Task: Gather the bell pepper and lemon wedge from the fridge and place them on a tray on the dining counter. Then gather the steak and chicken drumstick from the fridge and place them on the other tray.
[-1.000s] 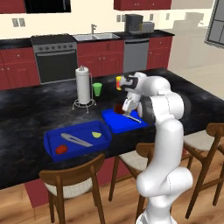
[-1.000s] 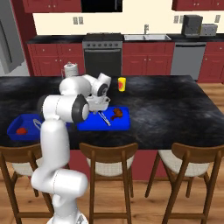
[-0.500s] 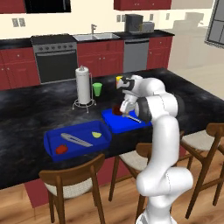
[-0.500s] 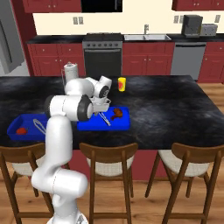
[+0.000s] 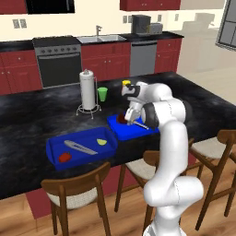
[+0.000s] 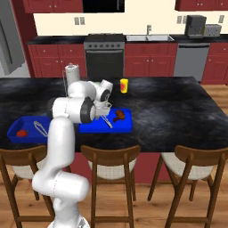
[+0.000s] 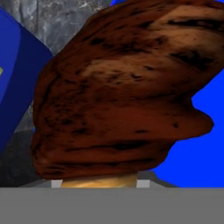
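Hand state: clenched on chicken drumstick, low over second tray.
Risk: early release near rim; drumstick rolls onto bench.

- A browned chicken drumstick looms very close, its charred, dark-flecked meat spreading across most of the frame.
- Its pale bone end shows at the bottom edge.
- Bright blue tray floor lies behind it on the right.
- Another blue tray's wall stands at left.
- Dark speckled table shows between them at upper left.
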